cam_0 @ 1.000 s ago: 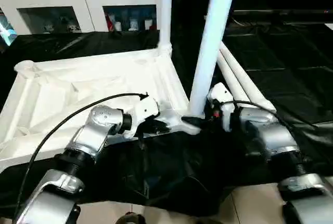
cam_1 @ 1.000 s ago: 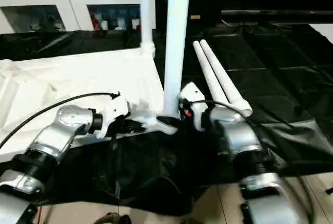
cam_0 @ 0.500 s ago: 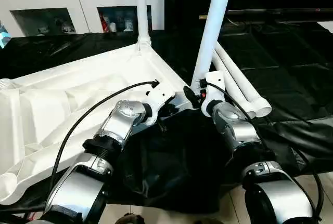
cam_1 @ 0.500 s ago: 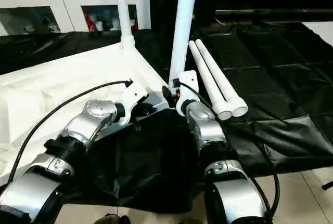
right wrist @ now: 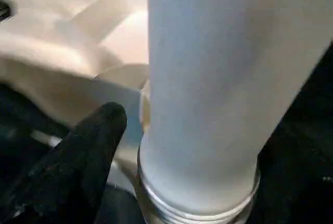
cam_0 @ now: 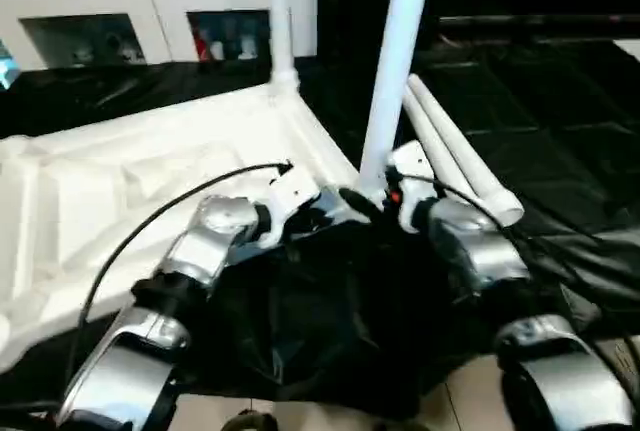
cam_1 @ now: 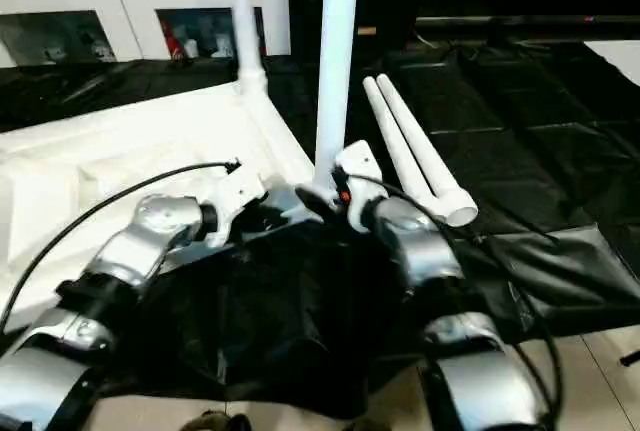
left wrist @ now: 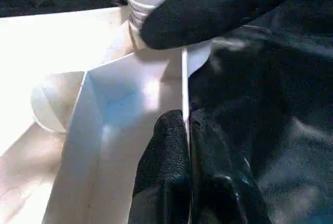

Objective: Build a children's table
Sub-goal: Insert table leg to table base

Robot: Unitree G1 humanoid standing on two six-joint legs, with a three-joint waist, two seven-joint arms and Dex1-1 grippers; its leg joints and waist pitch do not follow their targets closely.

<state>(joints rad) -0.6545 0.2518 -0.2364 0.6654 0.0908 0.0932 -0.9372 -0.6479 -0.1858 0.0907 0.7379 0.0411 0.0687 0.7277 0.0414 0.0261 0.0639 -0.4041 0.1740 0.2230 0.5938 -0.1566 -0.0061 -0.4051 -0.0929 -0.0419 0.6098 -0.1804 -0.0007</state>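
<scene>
Indoor demo room: white glass-door cabinet of small items, black floor sheeting, tiles.

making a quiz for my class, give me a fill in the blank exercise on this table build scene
1. The tabletop lies with its ribbed underside facing ____.
2. ____ legs lie loose on the black sheet.
3. The left pincer is shut on the tabletop's thin ____.
4. The right pincer is at the base of an upright ____.

Missing words: up; two; edge; leg
</scene>
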